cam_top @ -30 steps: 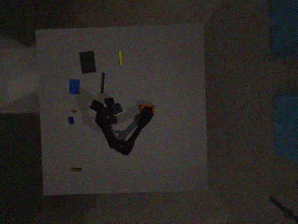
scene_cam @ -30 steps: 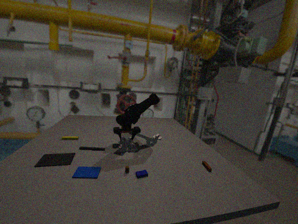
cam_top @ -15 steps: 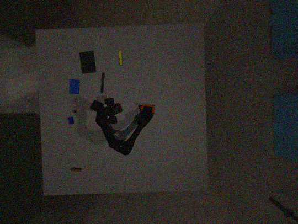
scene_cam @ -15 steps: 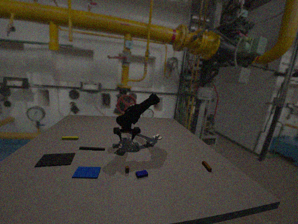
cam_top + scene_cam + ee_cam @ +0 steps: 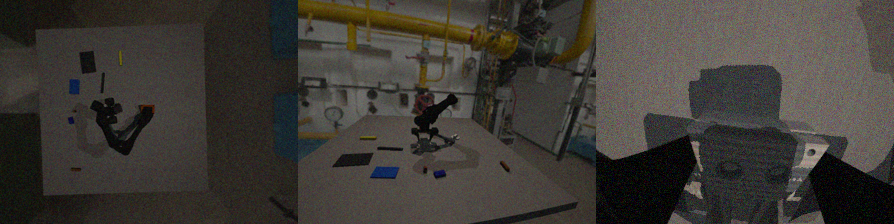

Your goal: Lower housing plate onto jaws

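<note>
My gripper (image 5: 109,111) (image 5: 424,140) (image 5: 754,144) points down over the grey gripper assembly (image 5: 425,149) on the table. Its two black fingers are shut on the housing plate (image 5: 751,150), a dark slab with two round marks, with pale parts beside the fingers. Beneath and behind it in the wrist view is a dark block (image 5: 738,95) of the assembly. Dark bar ends (image 5: 666,132) stick out at both sides, perhaps the jaws. The plate hides the stubs and pins. The plate is close above the assembly; whether it touches or sits level, I cannot tell.
A black panel (image 5: 88,62) (image 5: 353,160), blue sheet (image 5: 74,86) (image 5: 385,172), black bar (image 5: 102,83) (image 5: 390,149), yellow bar (image 5: 120,58) (image 5: 368,138), small blue block (image 5: 71,120) (image 5: 440,174), tiny brown piece (image 5: 425,169) and orange piece (image 5: 75,169) (image 5: 505,166) lie on the table.
</note>
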You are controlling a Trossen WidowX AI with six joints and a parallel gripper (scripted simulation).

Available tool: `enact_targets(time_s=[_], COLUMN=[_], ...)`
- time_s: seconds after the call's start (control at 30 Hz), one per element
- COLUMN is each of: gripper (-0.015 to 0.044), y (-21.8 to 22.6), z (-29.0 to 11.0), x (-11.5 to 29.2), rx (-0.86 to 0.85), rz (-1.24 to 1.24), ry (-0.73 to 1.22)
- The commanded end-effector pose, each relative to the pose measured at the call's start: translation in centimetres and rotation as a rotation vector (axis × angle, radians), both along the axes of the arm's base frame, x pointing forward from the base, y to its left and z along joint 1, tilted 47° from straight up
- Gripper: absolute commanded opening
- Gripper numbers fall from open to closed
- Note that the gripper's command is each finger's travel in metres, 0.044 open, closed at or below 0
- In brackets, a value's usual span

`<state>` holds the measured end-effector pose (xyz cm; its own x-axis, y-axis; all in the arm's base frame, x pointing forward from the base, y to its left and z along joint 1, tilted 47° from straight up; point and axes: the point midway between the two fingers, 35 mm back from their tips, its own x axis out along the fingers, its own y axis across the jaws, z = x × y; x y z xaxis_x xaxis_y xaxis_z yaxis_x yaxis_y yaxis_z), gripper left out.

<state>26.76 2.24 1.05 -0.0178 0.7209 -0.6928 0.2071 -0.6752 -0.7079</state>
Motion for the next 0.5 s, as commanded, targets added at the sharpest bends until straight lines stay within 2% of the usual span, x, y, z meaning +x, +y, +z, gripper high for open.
enact_targets(time_s=[0.0,0.47], gripper=[0.0351,0.0351], y=[0.04,0.26], z=[-0.01,-0.21], x=[0.04,0.03], rx=[0.005,0.005], rz=[-0.007,-0.007], ry=[0.004,0.004])
